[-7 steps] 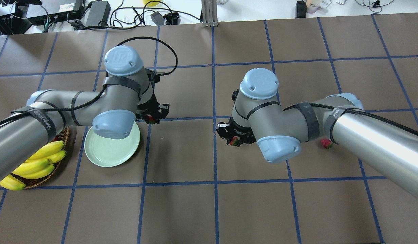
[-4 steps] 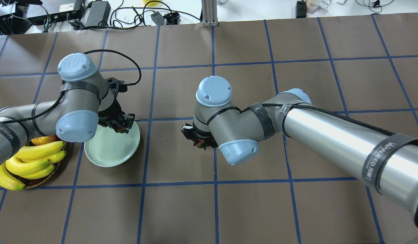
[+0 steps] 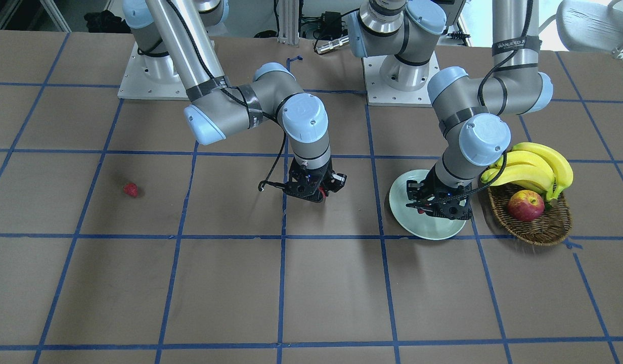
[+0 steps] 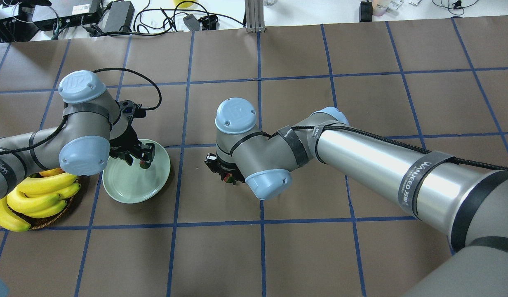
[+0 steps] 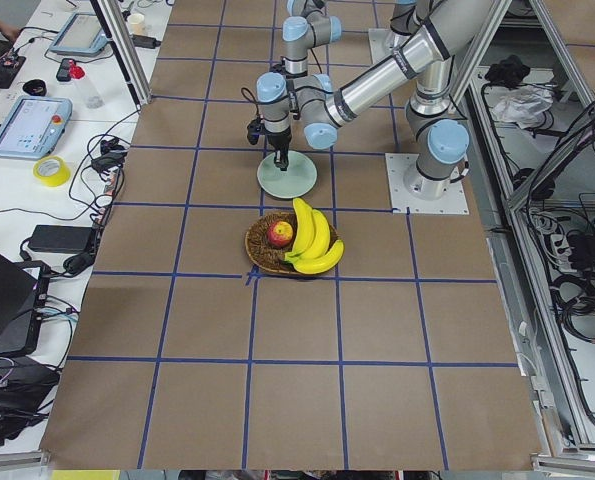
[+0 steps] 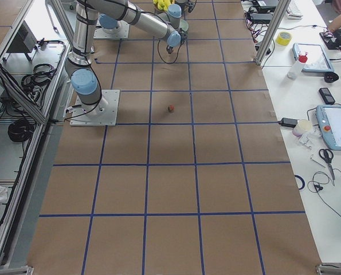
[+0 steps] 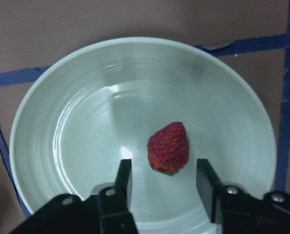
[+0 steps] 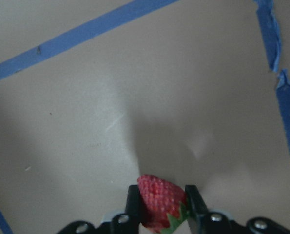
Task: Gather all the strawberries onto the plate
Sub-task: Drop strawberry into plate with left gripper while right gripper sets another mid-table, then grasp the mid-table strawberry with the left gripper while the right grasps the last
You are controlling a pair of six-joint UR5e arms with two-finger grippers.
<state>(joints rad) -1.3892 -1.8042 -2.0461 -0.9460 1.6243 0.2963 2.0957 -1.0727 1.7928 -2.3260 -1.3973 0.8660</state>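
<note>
Mint-green plate [image 7: 47, 126] holds one strawberry [image 7: 168, 147], loose between the left gripper's [image 7: 164, 170] spread fingers, so it looks delivered. Right gripper's [image 8: 162, 195] fingers pinch a second strawberry [image 8: 159, 201] tight for carrying; the third strawberry [image 3: 131, 189] lies well away from both.

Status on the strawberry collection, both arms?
Left gripper open over plate, first strawberry loose inside. Right gripper shut on second strawberry, short of plate. Third strawberry alone on table.
</note>
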